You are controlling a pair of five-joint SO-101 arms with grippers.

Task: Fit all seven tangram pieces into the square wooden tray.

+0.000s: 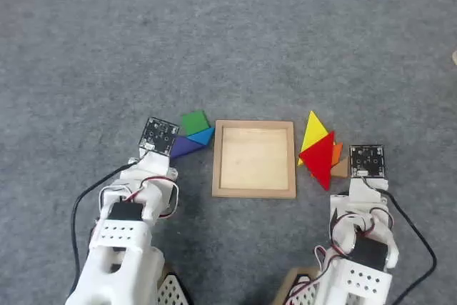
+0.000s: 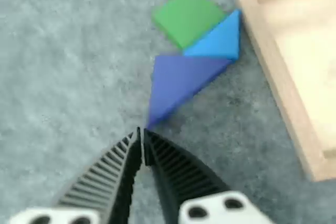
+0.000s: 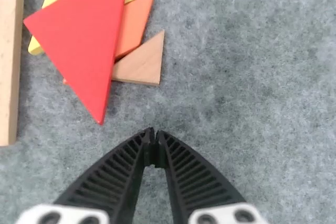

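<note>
The square wooden tray (image 1: 218, 158) lies in the middle of the grey mat with nothing in it. To its left lie a green square (image 1: 194, 121), a light blue triangle (image 1: 202, 135) and a purple triangle (image 1: 183, 147). My left gripper (image 2: 142, 132) is shut, its tip just short of the purple triangle (image 2: 181, 80). Right of the tray, a red triangle (image 1: 321, 158) lies over a yellow triangle (image 1: 313, 129), an orange piece (image 1: 336, 152) and a plain wood triangle (image 1: 340, 168). My right gripper (image 3: 155, 132) is shut, a little short of the red triangle (image 3: 84, 35).
The tray's rim (image 2: 273, 66) runs beside the blue pieces, and its edge (image 3: 10, 56) borders the red and yellow pile. Open grey mat surrounds everything. A small object (image 1: 454, 56) pokes in at the right border.
</note>
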